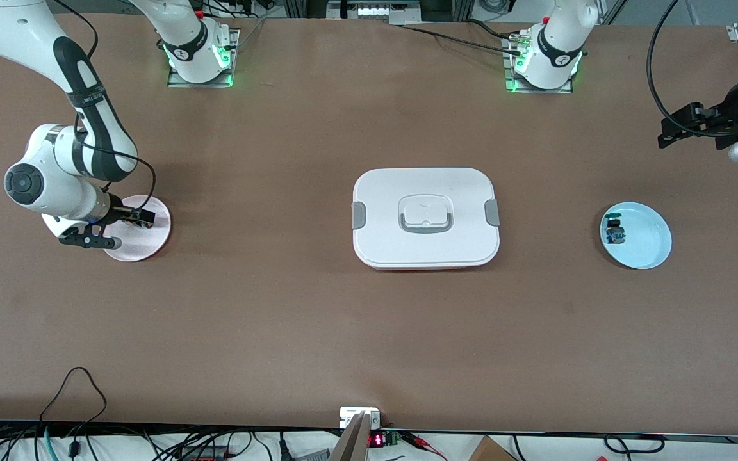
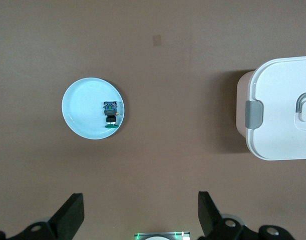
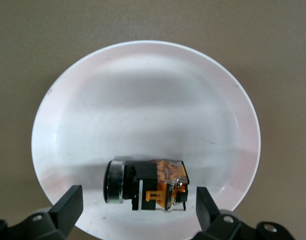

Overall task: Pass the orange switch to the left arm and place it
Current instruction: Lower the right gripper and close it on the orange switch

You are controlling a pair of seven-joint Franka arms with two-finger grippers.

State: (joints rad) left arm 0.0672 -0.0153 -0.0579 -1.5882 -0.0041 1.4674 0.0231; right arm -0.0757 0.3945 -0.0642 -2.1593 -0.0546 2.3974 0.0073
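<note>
1. Your right gripper [image 1: 127, 225] hangs low over the pink plate [image 1: 151, 246] at the right arm's end of the table, fingers spread and gripping nothing.
2. The switch [image 3: 145, 186] lies on its side on that plate, between the spread fingers [image 3: 67, 205] in the right wrist view, not yet clamped. Its cap looks dark there, the orange showing on the body.
3. Your left gripper [image 2: 140, 212] waits high over the table's left-arm end, released and empty; the blue plate [image 1: 654, 246] sits at about 7 o'clock from it in the front view.
4. The blue plate holds the green-capped switch [image 1: 614, 230]; don't confuse it with yours.
5. Risk: closing off-centre on the rounded cap could squirt the switch across the glossy plate.
6. Risk: the box [image 1: 425, 218] sits mid-table between the plates; I judge a low carry would clip its lid or handle.
7. Risk: a handover above the box could drop the switch onto it.
</note>
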